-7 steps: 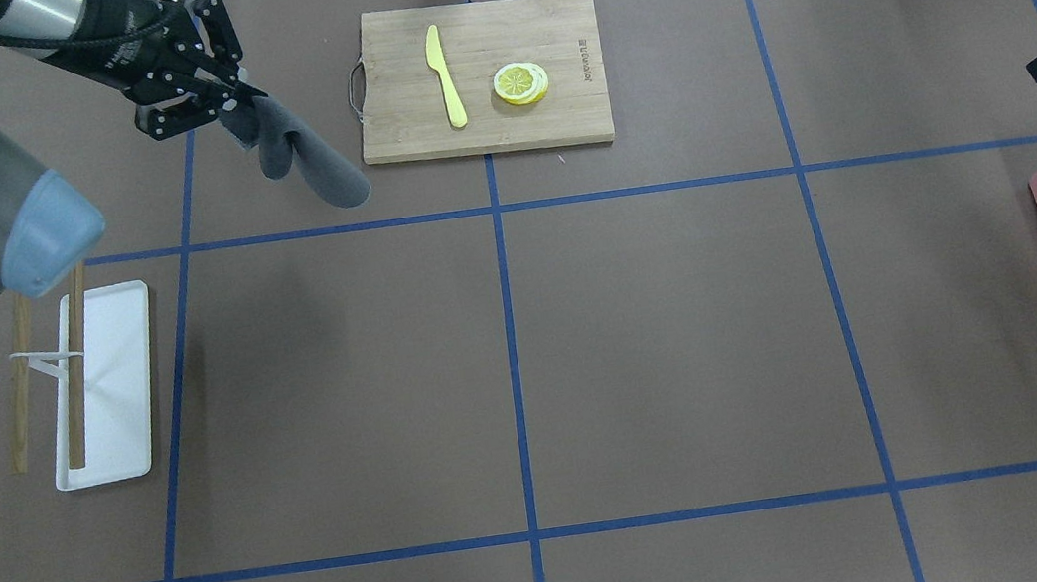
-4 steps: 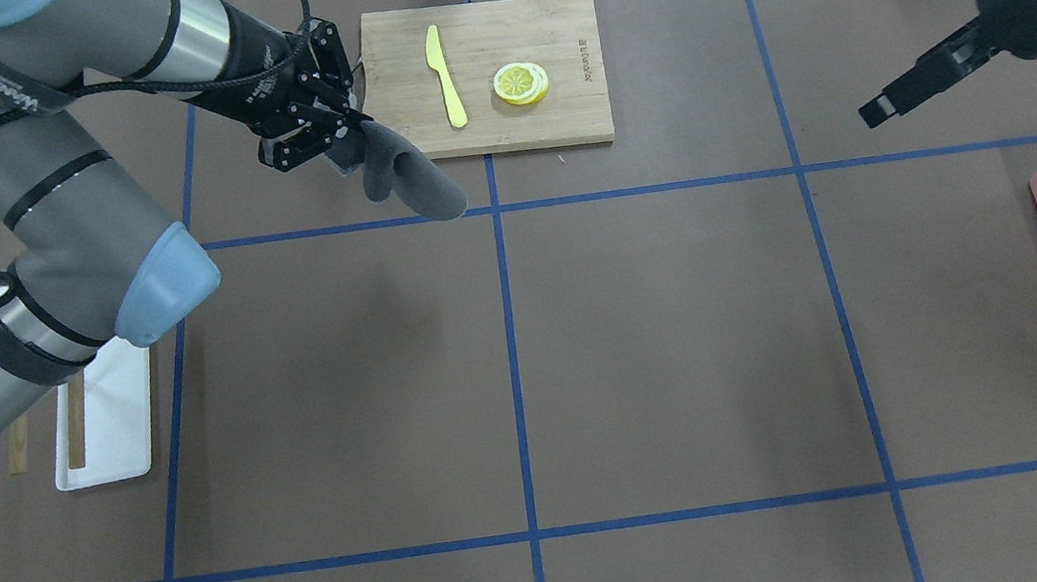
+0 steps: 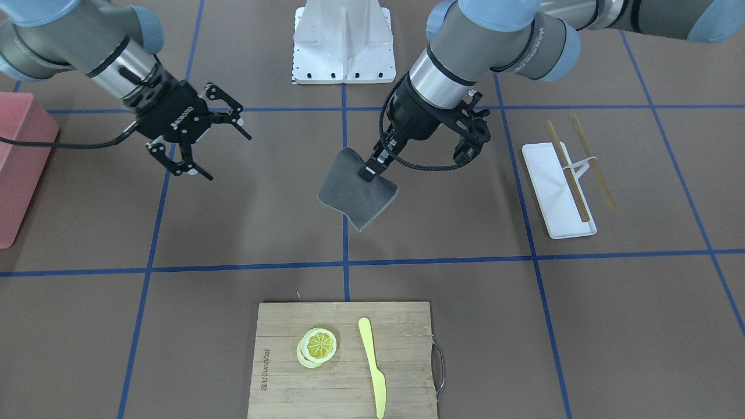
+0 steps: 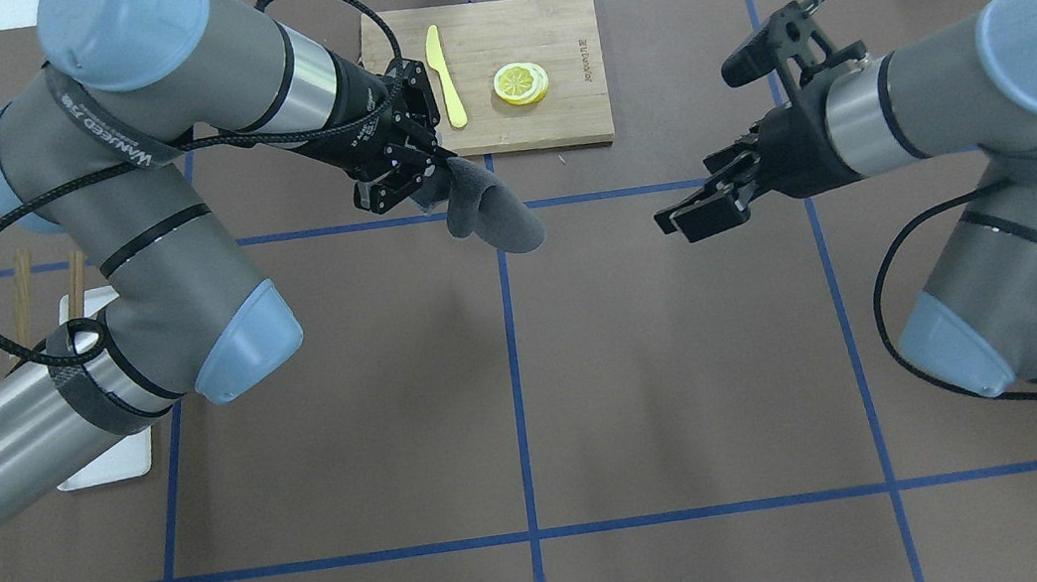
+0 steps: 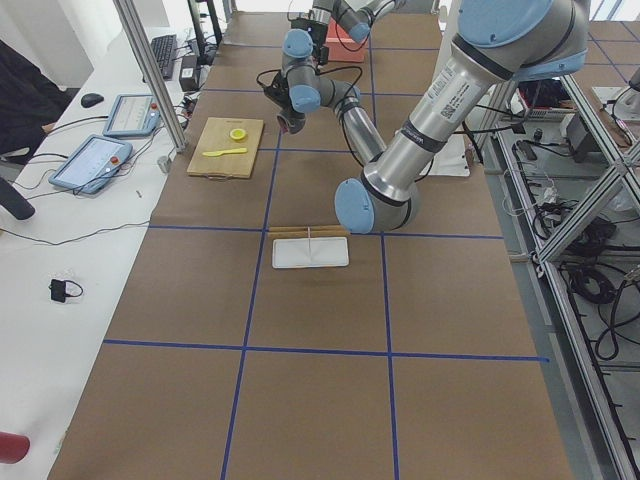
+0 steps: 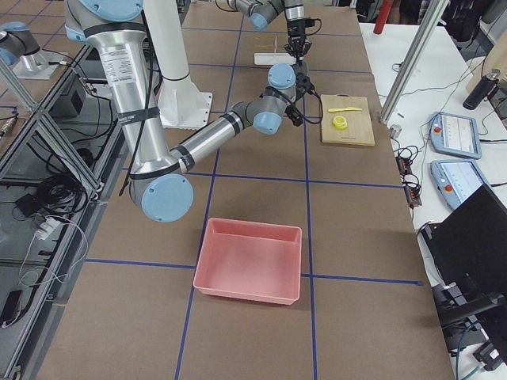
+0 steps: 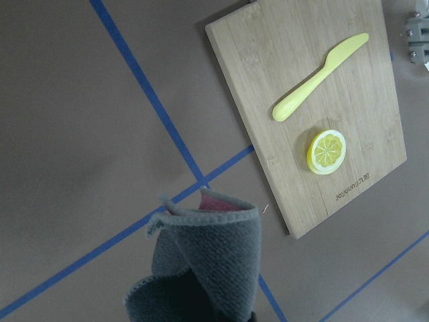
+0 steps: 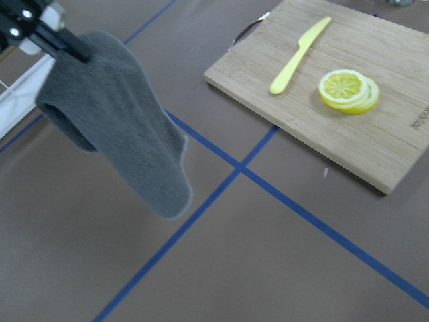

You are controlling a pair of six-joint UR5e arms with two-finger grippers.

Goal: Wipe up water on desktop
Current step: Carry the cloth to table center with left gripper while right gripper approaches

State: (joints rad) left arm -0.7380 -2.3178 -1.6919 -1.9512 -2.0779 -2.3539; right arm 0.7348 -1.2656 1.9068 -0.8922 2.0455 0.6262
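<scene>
Left gripper (image 3: 368,170) only pinches an edge of the grey cloth (image 3: 356,199) dangling below it, so imo a fast sweep could shake it loose. Right gripper (image 3: 229,157) is spread, empty.

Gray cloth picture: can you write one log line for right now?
left gripper: shut on gray cloth, hanging over desktop | right gripper: open, empty | wipe: not yet started

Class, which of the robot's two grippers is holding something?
The left gripper, pinching a hanging grey cloth; the right gripper is open and empty.
</scene>
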